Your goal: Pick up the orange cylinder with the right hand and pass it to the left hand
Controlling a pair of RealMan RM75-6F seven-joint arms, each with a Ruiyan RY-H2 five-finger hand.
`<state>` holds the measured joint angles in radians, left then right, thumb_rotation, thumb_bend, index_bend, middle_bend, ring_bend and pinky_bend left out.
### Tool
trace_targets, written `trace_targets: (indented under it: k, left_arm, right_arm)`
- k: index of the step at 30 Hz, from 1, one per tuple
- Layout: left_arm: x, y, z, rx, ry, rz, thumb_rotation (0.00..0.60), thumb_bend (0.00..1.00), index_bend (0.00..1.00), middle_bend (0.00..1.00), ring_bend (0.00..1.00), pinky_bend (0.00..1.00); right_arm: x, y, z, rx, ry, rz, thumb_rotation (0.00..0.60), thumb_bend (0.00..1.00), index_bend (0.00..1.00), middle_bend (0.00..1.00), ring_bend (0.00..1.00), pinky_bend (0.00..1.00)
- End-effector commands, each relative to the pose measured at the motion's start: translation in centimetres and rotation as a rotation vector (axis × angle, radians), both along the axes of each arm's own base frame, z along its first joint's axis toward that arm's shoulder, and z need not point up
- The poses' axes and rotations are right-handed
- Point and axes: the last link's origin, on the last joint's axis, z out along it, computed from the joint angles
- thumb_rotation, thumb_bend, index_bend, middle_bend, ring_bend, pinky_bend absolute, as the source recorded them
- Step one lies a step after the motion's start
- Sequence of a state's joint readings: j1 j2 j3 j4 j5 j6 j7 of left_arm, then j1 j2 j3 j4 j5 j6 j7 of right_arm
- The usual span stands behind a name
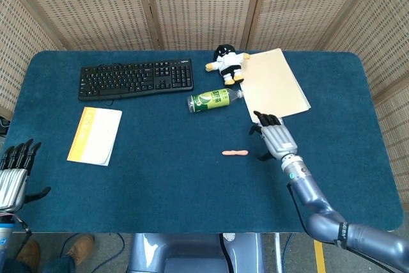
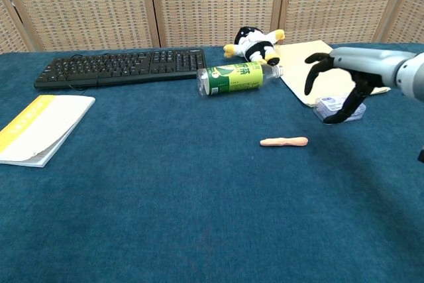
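The orange cylinder [image 1: 234, 153] [image 2: 284, 142] is a thin, slightly bumpy stick lying flat on the blue table, near the middle. My right hand [image 1: 275, 138] [image 2: 338, 84] hovers above the table just right of it, fingers spread and curved downward, holding nothing. A gap remains between the hand and the cylinder. My left hand [image 1: 14, 174] stays at the front left edge of the table, fingers apart and empty; the chest view does not show it.
Behind the cylinder lie a green bottle [image 1: 213, 100] on its side, a plush toy [image 1: 225, 62], a cream folder [image 1: 273, 85] and a black keyboard [image 1: 135, 78]. A small clear box [image 2: 339, 109] sits under my right hand. A yellow-edged booklet [image 1: 95, 135] is at the left.
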<state>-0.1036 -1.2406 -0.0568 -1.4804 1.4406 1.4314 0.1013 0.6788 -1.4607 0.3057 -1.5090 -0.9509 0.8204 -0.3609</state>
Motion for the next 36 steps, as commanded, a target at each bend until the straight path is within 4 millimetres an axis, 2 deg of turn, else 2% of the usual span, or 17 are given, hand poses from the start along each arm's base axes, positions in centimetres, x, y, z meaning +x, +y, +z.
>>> trace_targets:
  k: [1, 6, 15, 26, 36]
  left_arm:
    - [0.0, 0.0, -0.1, 0.000, 0.002, -0.001, 0.600, 0.00, 0.00, 0.00, 0.00, 0.00]
    - [0.1, 0.0, -0.1, 0.000, 0.003, -0.002, 0.600, 0.00, 0.00, 0.00, 0.00, 0.00]
    - [0.0, 0.0, 0.0, 0.002, -0.002, 0.004, 0.600, 0.00, 0.00, 0.00, 0.00, 0.00]
    - [-0.2, 0.0, 0.0, 0.000, -0.004, 0.009, 0.600, 0.00, 0.00, 0.00, 0.00, 0.00]
    - [-0.2, 0.0, -0.1, -0.001, 0.000, 0.010, 0.600, 0.00, 0.00, 0.00, 0.00, 0.00]
  right_arm:
    - [0.4, -0.2, -2.6, 0.031, 0.040, 0.001, 0.600, 0.39, 0.40, 0.00, 0.00, 0.00]
    - [0.8, -0.2, -4.8, 0.040, 0.085, 0.017, 0.600, 0.44, 0.42, 0.00, 0.00, 0.00]
    - [0.9, 0.2, -7.7, 0.053, 0.111, 0.010, 0.600, 0.45, 0.45, 0.00, 0.00, 0.00]
    - [0.6, -0.2, -7.9, 0.035, 0.088, -0.002, 0.600, 0.49, 0.51, 0.00, 0.00, 0.00]
    - [0.4, 0.0, -8.3, 0.050, 0.085, -0.010, 0.600, 0.52, 0.51, 0.00, 0.00, 0.00]
